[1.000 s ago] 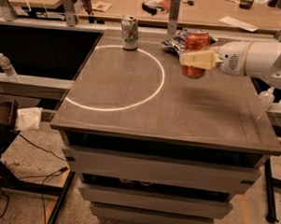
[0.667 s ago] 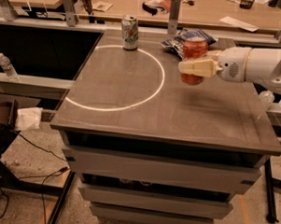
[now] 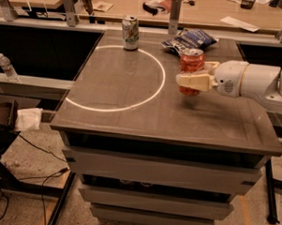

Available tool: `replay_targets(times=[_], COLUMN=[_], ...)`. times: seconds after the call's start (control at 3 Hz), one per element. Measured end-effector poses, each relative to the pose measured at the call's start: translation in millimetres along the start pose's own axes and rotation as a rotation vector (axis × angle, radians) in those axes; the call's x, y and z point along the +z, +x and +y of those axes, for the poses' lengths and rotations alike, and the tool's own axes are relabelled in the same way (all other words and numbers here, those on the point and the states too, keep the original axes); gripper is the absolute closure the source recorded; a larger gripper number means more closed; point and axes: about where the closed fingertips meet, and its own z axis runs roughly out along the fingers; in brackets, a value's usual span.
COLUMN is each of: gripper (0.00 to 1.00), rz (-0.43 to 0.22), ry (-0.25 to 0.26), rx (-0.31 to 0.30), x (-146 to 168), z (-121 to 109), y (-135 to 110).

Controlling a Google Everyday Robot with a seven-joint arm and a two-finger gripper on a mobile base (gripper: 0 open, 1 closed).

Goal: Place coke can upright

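The coke can (image 3: 192, 62) is red with a silver top and stands upright in my gripper (image 3: 191, 80) at the right side of the grey table (image 3: 131, 118). The gripper comes in from the right on a white arm (image 3: 255, 82) and its cream fingers (image 3: 191, 81) are shut around the can's lower body. The can's base is at or just above the tabletop, just right of the white circle (image 3: 115, 78) marked on the table; I cannot tell whether it touches.
A white-and-green soda can (image 3: 130, 32) stands upright at the back of the table on the circle's far edge. A blue chip bag (image 3: 191, 39) lies at the back right behind the coke can. A plastic water bottle (image 3: 7, 67) sits on a ledge at left.
The gripper with the coke can has moved slightly left and lower toward the tabletop. The can stays upright in the grip.
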Motion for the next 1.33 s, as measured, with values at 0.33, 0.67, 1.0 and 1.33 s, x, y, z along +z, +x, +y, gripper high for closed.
replay_targets(times=[0.33,0.67,1.0,1.33], gripper=[1.0,1.0,1.0,0.82], rz=[-0.027,-0.056,-0.065,-0.055], ry=[0.022,0.046,0.08,0.117], rx=[0.005,0.0,-0.008,-0.022], x=[1.6,0.9,-1.1,-3.8], z=[1.4,-2.3,-2.3,-0.1], y=[10.7,17.5,23.6,28.9])
